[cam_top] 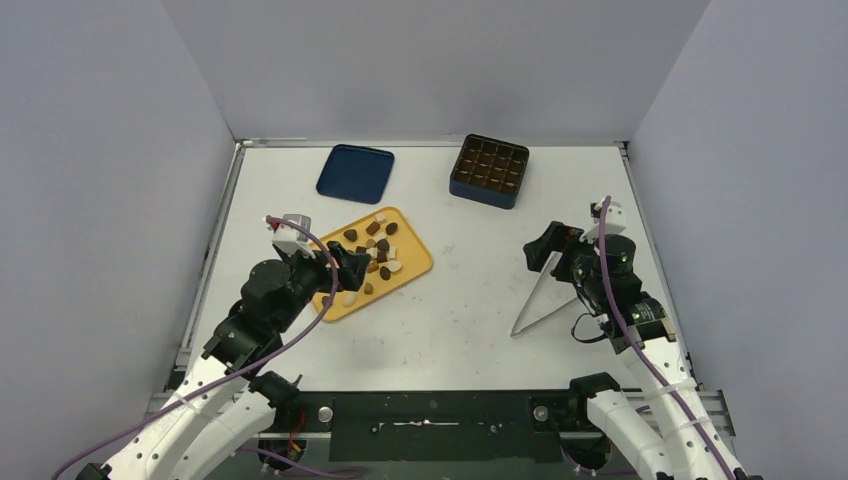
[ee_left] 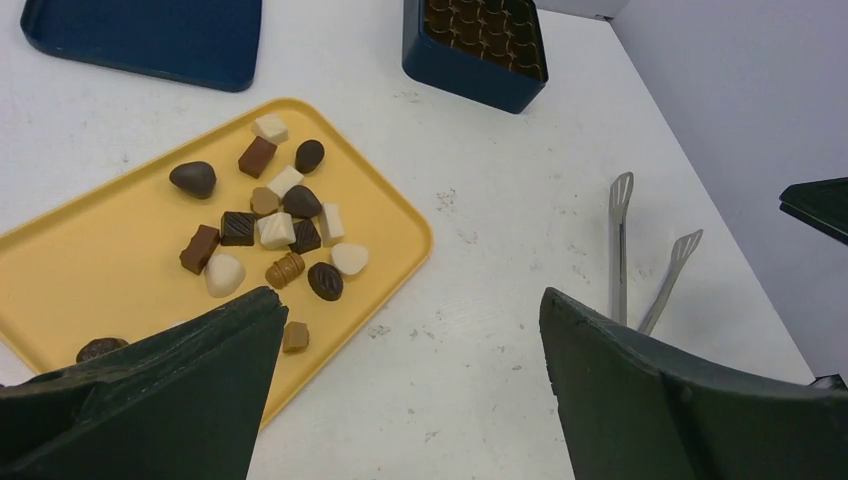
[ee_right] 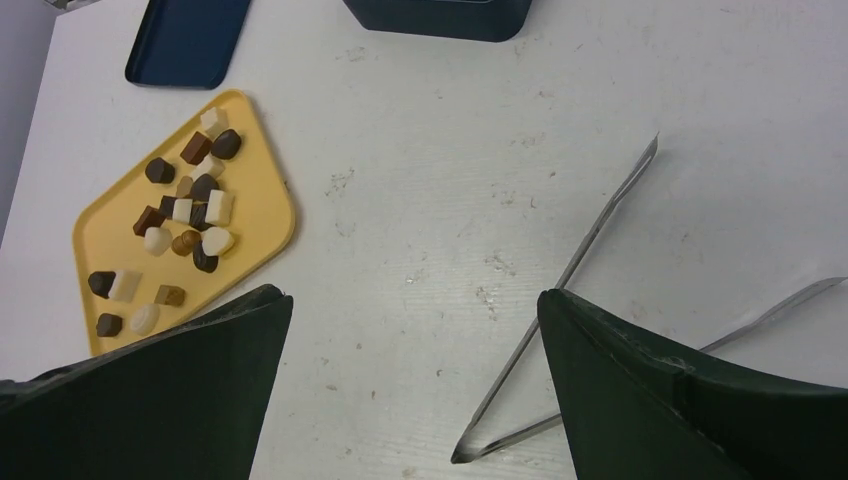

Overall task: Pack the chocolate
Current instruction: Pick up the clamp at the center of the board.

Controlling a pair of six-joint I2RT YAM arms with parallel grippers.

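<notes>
Left of centre in the overhead view, a yellow tray lies at an angle on a white surface. The chocolate sits loose on this tray: tiny dark brown, caramel and white pieces, most of them bunched toward the tray's upper end and a few scattered lower down. At upper centre stands an open dark blue gridded box. A flat blue lid lies apart from it, to its left. Right of centre lie metal tongs, their arms spread and the joined end lowest in the frame. The left claw hangs over the tray's lower left end, fingers spread wide and holding nothing. The right claw hangs over the tongs, also spread wide and empty.
</notes>
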